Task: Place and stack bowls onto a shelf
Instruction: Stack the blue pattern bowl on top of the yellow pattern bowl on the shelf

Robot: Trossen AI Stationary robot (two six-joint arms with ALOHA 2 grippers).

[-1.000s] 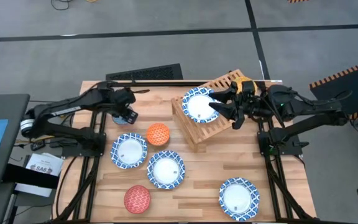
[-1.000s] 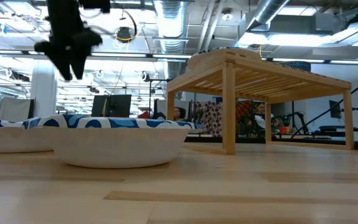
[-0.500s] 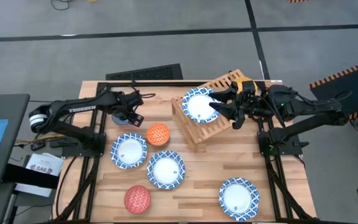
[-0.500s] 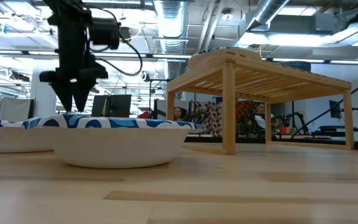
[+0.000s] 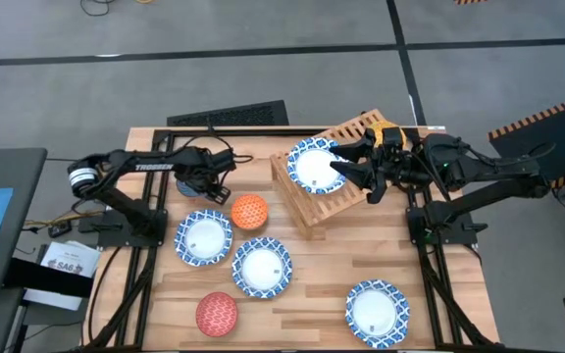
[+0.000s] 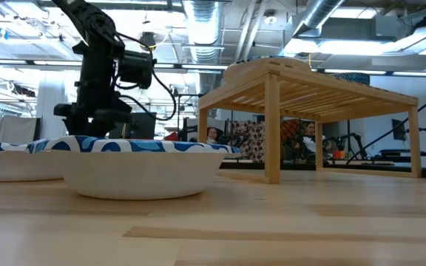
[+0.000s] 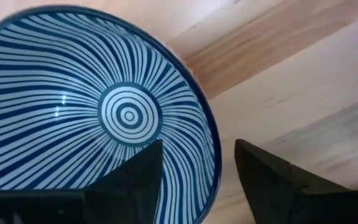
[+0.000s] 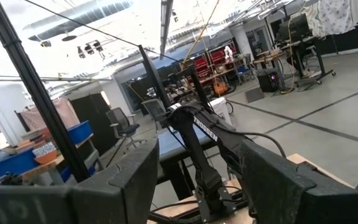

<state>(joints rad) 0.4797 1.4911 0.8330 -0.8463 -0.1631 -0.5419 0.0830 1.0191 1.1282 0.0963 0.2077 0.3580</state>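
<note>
My left gripper (image 5: 210, 183) (image 7: 197, 144) is open and low over a small blue-striped bowl (image 5: 192, 186) (image 7: 98, 118) near the table's far left. One finger is inside its rim (image 7: 215, 155) and one outside, with a gap on each side. In the low view this gripper (image 6: 98, 122) dips behind the near bowl. My right gripper (image 5: 345, 172) (image 8: 197, 149) is open and level, high above a wide blue-and-white bowl (image 5: 312, 165). That bowl sits on the slatted wooden shelf (image 5: 346, 196) (image 6: 309, 92).
On the table lie an orange bowl (image 5: 249, 211), a red bowl (image 5: 216, 313) and three wide blue-and-white bowls (image 5: 203, 236) (image 5: 261, 266) (image 5: 377, 311). One wide bowl (image 6: 139, 166) fills the low view's near left. The shelf stands askew at the far right.
My left gripper has come down over the small blue-striped bowl, until its fingers stand on either side of the rim. My right arm and all the bowls have stayed where they were.
</note>
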